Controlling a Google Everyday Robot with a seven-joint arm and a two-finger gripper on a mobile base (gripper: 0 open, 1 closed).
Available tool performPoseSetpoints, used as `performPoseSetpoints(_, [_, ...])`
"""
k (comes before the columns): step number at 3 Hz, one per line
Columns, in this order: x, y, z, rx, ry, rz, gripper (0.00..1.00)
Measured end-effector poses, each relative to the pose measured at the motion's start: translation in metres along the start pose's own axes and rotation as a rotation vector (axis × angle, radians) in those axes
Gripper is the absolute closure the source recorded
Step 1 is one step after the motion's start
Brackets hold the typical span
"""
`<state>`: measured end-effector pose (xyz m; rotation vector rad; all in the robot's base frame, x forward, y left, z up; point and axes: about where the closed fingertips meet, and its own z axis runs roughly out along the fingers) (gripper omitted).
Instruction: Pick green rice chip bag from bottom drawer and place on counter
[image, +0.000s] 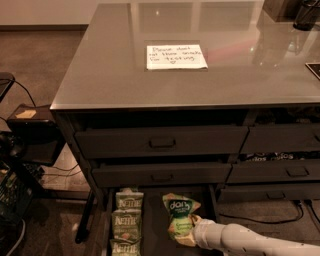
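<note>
The green rice chip bag (179, 214) hangs in my gripper above the open bottom drawer (152, 231), right of centre, its dark round logo facing up. My gripper (191, 228) reaches in from the lower right on a white arm and sits at the bag's lower right edge, holding it. The bag hides the fingertips. The counter (100, 65) is the glossy grey slab above the drawers.
Three pale green Kettle bags (126, 222) lie in a column at the drawer's left side. A white handwritten note (176, 56) lies on the counter. Upper drawers (161, 142) are slightly ajar. Dark equipment and cables (20, 150) stand on the floor at left.
</note>
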<state>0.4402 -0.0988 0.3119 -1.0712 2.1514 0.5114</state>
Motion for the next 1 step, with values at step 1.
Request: performPoseSetpoints(1, [-0.0004, 0.0004, -0.0001, -0.001, 0.0, -0.002, 0.75])
